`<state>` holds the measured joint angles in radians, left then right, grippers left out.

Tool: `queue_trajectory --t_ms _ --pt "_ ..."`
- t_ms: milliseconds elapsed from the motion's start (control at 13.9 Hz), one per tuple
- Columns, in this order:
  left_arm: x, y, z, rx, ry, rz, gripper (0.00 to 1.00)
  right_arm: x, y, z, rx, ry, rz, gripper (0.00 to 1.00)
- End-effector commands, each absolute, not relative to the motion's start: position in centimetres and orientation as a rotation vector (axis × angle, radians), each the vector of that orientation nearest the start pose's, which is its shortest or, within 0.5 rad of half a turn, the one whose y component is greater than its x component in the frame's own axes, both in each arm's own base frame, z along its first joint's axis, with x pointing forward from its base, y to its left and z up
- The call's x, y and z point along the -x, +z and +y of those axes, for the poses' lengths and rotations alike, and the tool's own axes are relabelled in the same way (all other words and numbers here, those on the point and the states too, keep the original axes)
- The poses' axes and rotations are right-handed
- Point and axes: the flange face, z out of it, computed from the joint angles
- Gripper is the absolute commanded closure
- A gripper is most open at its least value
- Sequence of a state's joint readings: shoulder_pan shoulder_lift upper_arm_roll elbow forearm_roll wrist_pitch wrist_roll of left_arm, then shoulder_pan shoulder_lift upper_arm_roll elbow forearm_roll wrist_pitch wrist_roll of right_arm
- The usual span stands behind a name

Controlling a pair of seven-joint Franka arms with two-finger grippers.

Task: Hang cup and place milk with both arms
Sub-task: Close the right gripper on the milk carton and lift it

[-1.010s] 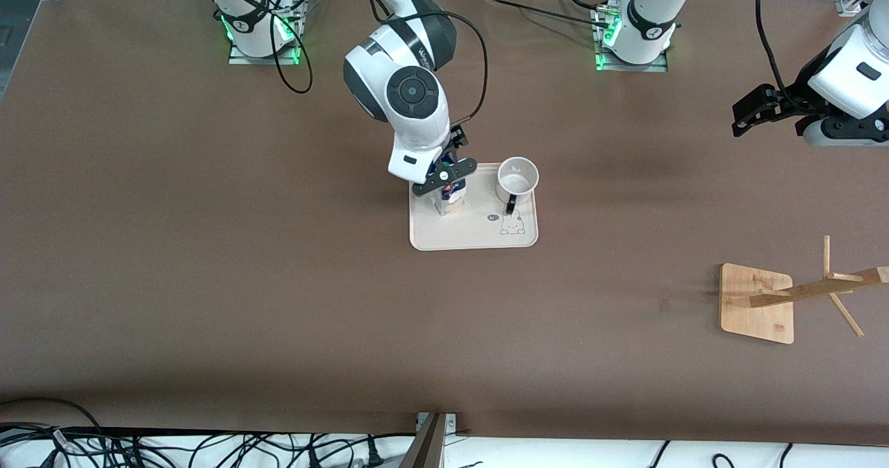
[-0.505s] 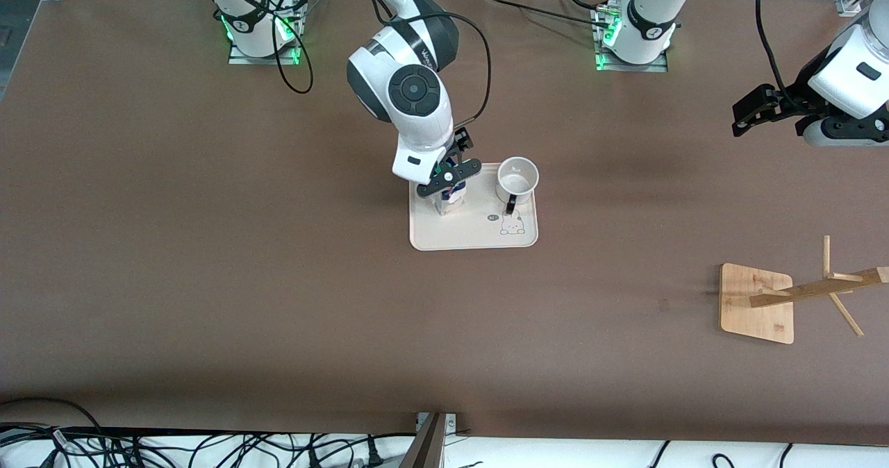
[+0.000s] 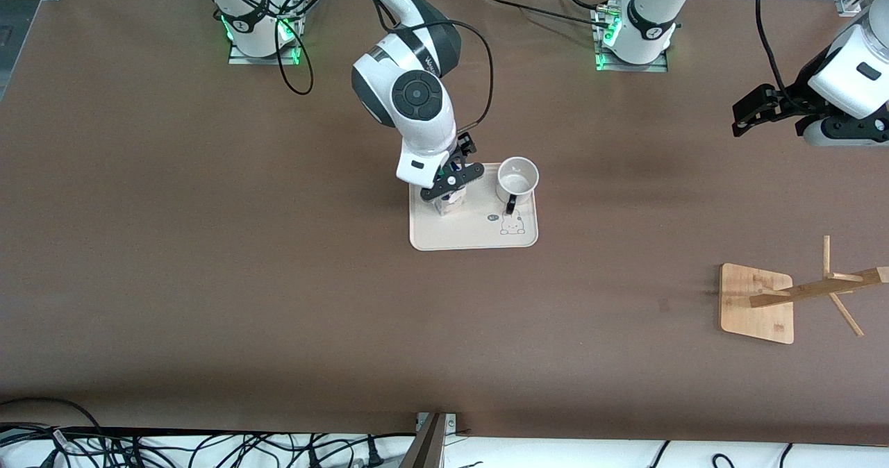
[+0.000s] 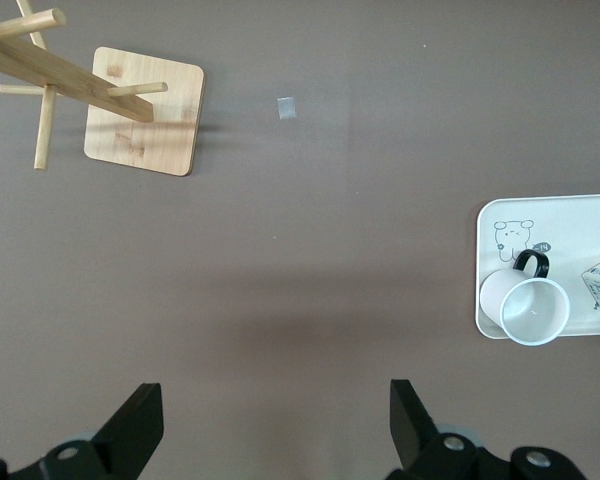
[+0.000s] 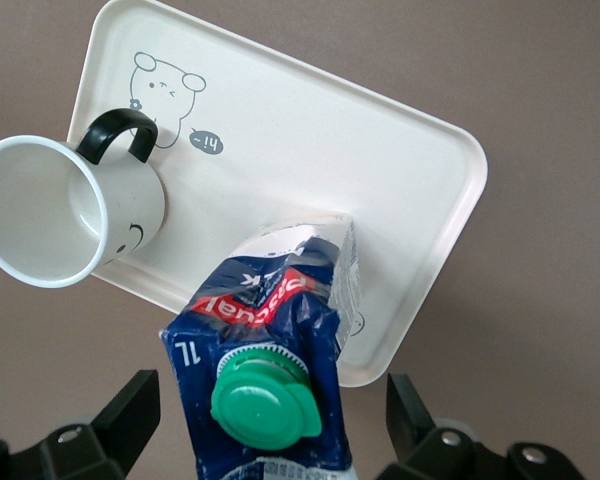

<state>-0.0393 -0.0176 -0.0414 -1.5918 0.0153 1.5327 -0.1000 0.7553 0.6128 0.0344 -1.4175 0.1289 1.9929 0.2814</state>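
Observation:
The milk (image 3: 450, 203) stands on a cream tray (image 3: 479, 237) mid-table; the right wrist view shows it as a dark blue carton (image 5: 280, 300) with a green cap (image 5: 265, 397). My right gripper (image 3: 451, 182) is open right over it, its fingers (image 5: 130, 412) either side of the carton top and apart from it. The cup (image 3: 517, 176), white with a black handle, stands upright beside the milk on the tray, toward the left arm's end; it also shows in the right wrist view (image 5: 75, 215). My left gripper (image 3: 743, 117) waits open and empty over bare table.
A wooden cup rack (image 3: 757, 303) with pegs stands on its square base toward the left arm's end, nearer the front camera than the tray; it shows in the left wrist view (image 4: 145, 125). Cables lie along the table's front edge.
My right arm has shifted slightly toward the left arm's end and settled lower over the milk. The left arm, cup and tray have not moved.

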Motion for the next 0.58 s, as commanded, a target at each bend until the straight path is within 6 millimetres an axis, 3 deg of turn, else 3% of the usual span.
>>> queue_trajectory --t_ms 0,144,433,505 --pt "-54.2 62.9 -4.2 3.123 0.062 -0.034 0.00 -50.1 33.9 51.4 2.932 0.149 -0.714 0.17" --pt "-54.2 62.9 -4.2 3.123 0.062 -0.034 0.00 -50.2 33.7 51.3 2.919 0.150 -0.760 0.45" --pt "-54.2 62.9 -4.2 3.123 0.062 -0.034 0.00 -50.3 32.7 51.3 2.902 0.150 -0.821 0.69" --pt "-54.2 62.9 -4.2 3.123 0.062 -0.034 0.00 -50.4 32.6 51.3 2.901 0.145 -0.824 0.70"
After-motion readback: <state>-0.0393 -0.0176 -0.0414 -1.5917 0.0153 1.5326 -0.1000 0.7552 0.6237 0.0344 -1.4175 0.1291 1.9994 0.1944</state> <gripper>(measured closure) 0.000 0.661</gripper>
